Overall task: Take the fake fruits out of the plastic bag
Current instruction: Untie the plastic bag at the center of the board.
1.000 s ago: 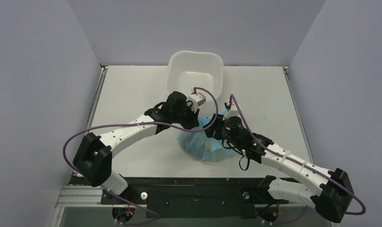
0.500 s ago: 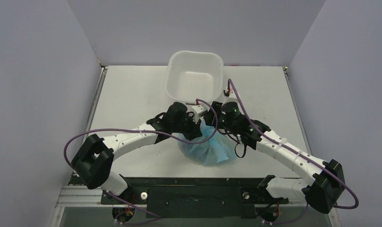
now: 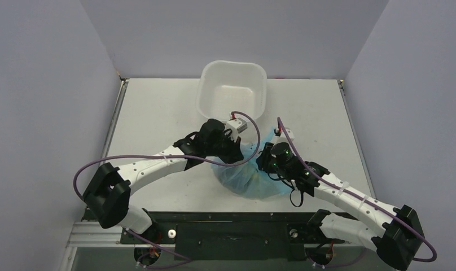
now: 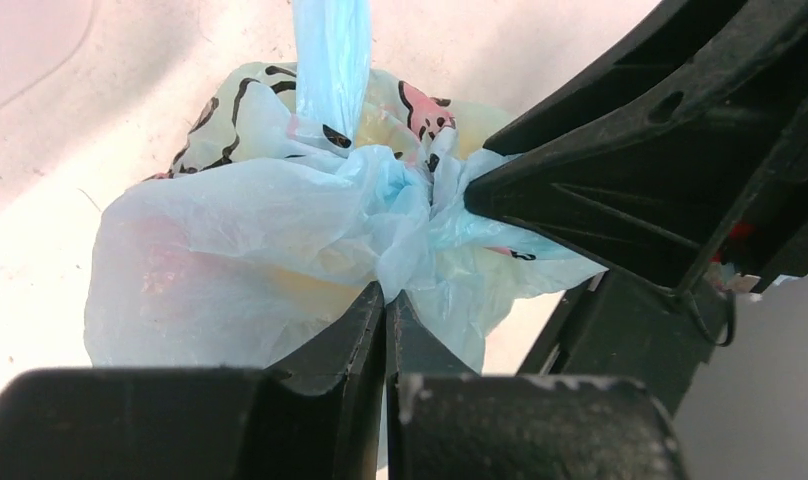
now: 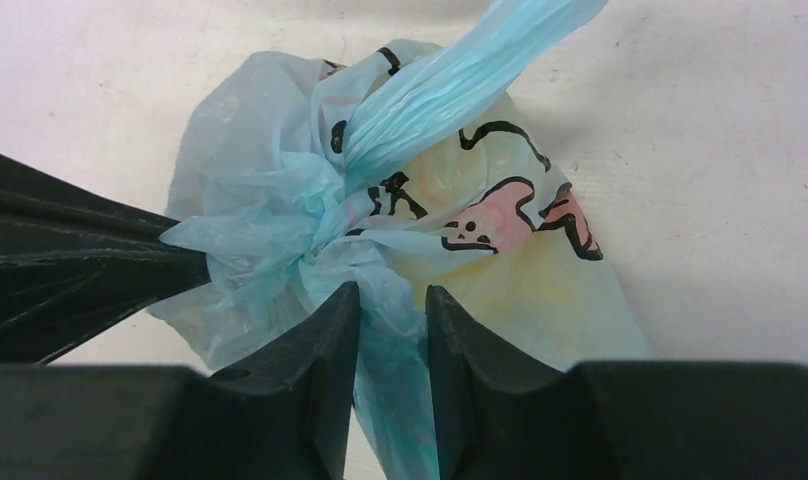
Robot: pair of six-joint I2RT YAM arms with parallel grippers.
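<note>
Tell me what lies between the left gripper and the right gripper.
The knotted neck of the plastic bag: in both wrist views the left gripper and the right gripper pinch it from different sides, with nothing else between them.

Left arm [image 3: 152, 162] and right arm [image 3: 350, 195]: white shells, bulky black joints, shoulders at seven and five o'clock. A purple cable [image 3: 130, 156] loops along each. Left gripper [image 4: 385, 292], right gripper [image 5: 392, 292]: black wedge-shaped fingers.

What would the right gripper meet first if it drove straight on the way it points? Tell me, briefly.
The plastic bag: bunched film sits between the jaws of the right gripper, and its knotted neck lies directly ahead. How far off the knot is, I cannot tell.
</note>
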